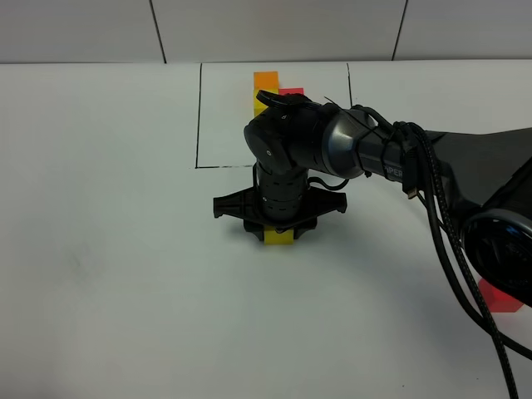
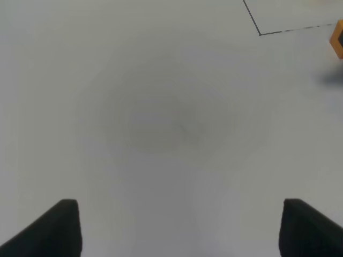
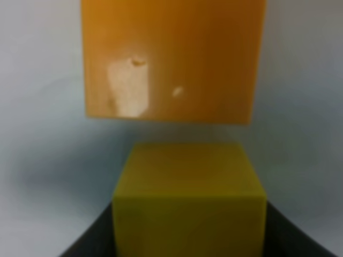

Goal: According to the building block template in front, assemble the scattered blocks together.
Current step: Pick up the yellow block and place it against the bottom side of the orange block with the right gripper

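**Yellow block clamped beside the orange one, red block far to the right**

The left gripper (image 2: 182,227) hangs over the white table (image 1: 100,249) with its fingers well apart. At the edge of its wrist view, the orange block (image 2: 337,38) sits just outside a corner of the black outline (image 2: 260,33). At the middle back of the table, the building block template (image 1: 266,83) lies inside that outline. Its orange cube is farthest back, the yellow one is in front of it and the red one is at their right, the yellow and red ones partly hidden by the right arm. In front of the outline, the right gripper (image 1: 278,229) points down with its fingers clamped on the yellow block (image 3: 187,182), low at the table. The orange block lies just beyond the yellow one, with a thin strip of table showing between them. Far to the right, the red block (image 1: 501,298) sits well apart from the others, half hidden behind the arm.
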You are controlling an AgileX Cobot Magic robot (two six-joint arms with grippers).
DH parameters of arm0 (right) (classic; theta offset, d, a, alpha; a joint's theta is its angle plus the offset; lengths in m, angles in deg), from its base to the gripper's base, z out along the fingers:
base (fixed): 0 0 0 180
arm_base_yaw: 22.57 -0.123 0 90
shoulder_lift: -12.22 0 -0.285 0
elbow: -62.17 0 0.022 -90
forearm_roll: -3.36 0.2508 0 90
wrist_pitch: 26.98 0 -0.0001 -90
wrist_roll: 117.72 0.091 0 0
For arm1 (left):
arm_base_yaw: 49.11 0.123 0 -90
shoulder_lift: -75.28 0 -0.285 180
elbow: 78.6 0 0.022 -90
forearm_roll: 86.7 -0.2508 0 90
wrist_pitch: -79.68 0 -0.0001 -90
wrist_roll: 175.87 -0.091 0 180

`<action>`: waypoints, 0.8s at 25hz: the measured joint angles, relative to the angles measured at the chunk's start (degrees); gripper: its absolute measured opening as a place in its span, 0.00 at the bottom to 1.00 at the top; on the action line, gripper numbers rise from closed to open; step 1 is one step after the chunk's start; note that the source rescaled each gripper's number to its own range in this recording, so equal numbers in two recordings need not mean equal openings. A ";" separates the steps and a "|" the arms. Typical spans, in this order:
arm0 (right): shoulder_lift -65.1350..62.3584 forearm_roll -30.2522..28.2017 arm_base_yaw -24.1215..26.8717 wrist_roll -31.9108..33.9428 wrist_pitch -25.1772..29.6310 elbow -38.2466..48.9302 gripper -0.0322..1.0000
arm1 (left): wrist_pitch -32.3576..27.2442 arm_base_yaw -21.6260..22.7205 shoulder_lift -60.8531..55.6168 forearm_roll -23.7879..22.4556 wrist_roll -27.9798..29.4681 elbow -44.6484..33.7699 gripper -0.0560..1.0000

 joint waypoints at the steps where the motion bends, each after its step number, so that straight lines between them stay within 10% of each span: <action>1: 0.00 0.00 0.00 0.38 -0.23 0.00 0.05 | 0.00 0.00 0.00 0.00 0.00 0.00 0.72; 20: 0.87 0.32 0.00 2.09 -4.11 -0.36 0.05 | 0.00 0.00 0.00 0.00 -0.07 0.00 0.72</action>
